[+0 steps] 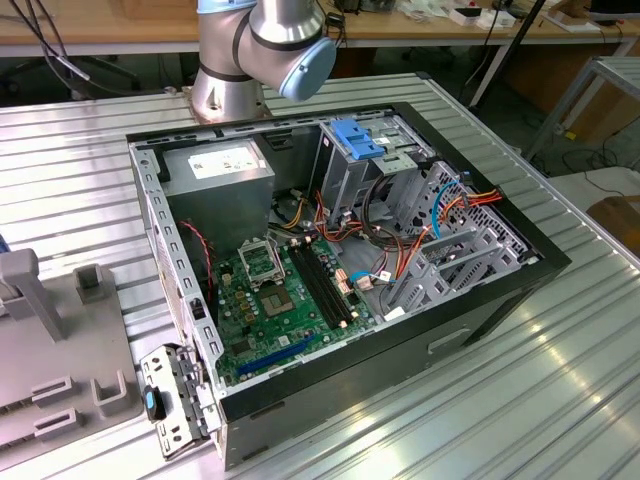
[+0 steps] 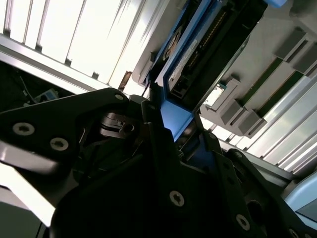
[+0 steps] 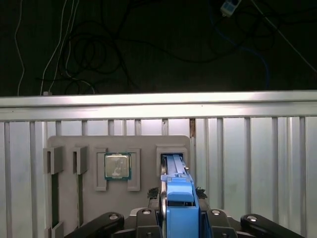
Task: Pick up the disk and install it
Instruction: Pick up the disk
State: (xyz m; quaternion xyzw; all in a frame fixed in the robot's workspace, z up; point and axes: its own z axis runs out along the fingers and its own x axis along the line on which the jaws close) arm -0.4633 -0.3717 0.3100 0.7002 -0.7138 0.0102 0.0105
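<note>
The disk (image 3: 179, 196) stands on edge in a slot of the grey fixture plate (image 3: 143, 148), its bright blue carrier frame facing the camera. In the second wrist view the disk (image 2: 198, 54) shows its dark body and connector row, with the blue frame running down between my fingers. My gripper (image 3: 179, 208) straddles the blue frame, and a black finger (image 2: 151, 114) presses against each side of it. My gripper (image 2: 178, 124) is shut on the disk, which still sits in or just above its slot.
The fixture also holds a processor chip (image 3: 117, 165) and memory sticks (image 3: 54, 198) in narrow slots. The open computer case (image 1: 340, 250) lies on the ribbed metal table (image 1: 560, 370), with a blue bracket (image 1: 358, 137) on its drive cage and a power supply (image 1: 220, 165).
</note>
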